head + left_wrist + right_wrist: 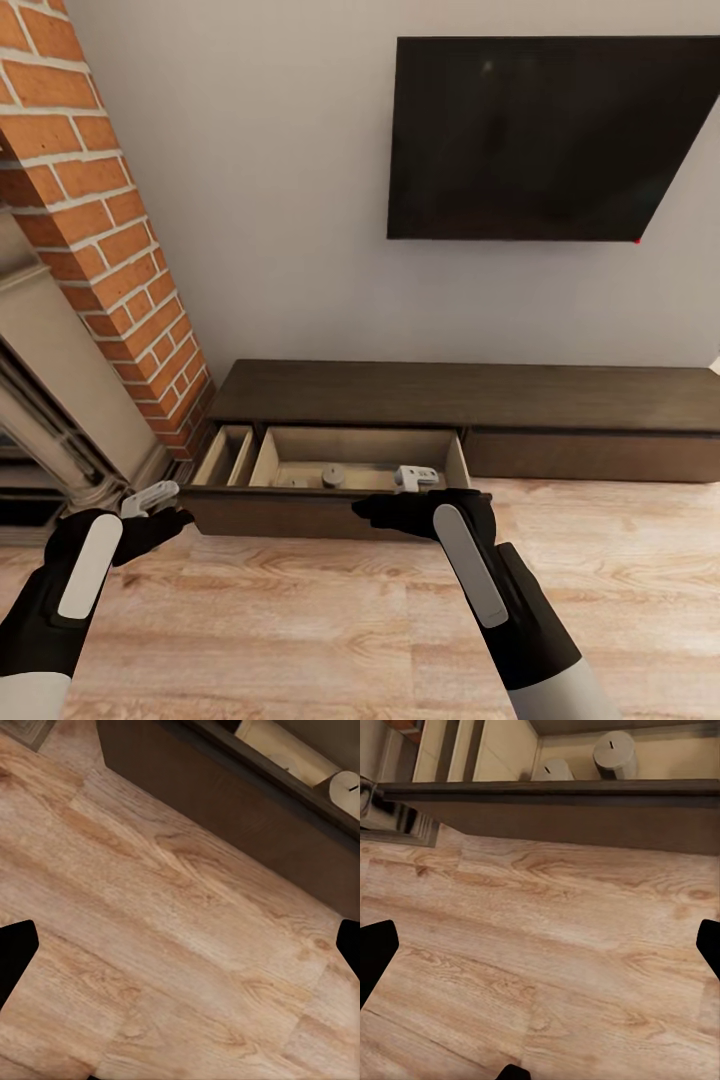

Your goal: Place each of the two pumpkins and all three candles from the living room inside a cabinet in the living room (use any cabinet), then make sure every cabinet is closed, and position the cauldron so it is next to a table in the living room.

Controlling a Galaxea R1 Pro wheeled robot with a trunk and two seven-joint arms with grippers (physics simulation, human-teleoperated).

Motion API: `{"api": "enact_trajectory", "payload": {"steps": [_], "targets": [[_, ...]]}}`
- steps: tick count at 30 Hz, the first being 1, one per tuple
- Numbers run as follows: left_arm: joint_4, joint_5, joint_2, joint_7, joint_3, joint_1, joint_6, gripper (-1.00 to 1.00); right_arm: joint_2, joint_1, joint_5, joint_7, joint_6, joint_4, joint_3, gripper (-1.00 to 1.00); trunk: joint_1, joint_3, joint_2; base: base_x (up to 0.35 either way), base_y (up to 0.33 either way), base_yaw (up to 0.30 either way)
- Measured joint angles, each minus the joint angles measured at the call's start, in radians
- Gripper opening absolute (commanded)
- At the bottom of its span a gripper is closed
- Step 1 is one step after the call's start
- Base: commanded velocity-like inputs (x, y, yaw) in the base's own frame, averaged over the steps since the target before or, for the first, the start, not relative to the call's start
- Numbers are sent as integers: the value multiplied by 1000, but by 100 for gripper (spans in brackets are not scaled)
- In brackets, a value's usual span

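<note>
At the far left of the head view a red brick column (110,240) slants down the frame, with the grey fireplace (50,400) below it. The left gripper (150,500) sits at the lower left, just beside the left end of the drawer front (290,512); its pale fingers (152,495) look spread, and in the left wrist view the two dark fingertips stand at opposite edges with only wood floor (172,967) between them, so it is open and holds nothing.

The cabinet (460,392) runs low across the middle of the frame against the white wall (280,180). Its left drawer is pulled out, showing a beige interior (360,445). Two candles show in the right wrist view, one candle (613,754) near the top centre and another (552,770) just left of it, partly hidden by the drawer front. In the head view a candle (333,477) stands in the drawer.

The right gripper (418,478) reaches over the drawer front at centre right. The wrist view shows its fingertips wide apart over bare floor: open, empty.

A dark TV (545,135) hangs at the upper right.
</note>
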Motion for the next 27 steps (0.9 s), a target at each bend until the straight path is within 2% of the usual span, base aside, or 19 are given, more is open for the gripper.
{"api": "enact_trajectory", "payload": {"steps": [11, 17, 27], "targets": [[5, 2, -1, -3, 0, 0, -1, 100, 0, 0, 0, 6, -1, 0, 0, 100, 42, -34, -77, 0, 0, 0], [8, 1, -2, -8, -1, 0, -4, 100, 1, 0, 0, 86, -2, 7, 0, 100, 65, -53, -119, 0, 0, 0], [11, 2, -3, -10, -23, 0, -7, 100, -2, 0, 0, 109, 2, 4, -3, 100, 104, -85, -189, 0, 0, 0]]}}
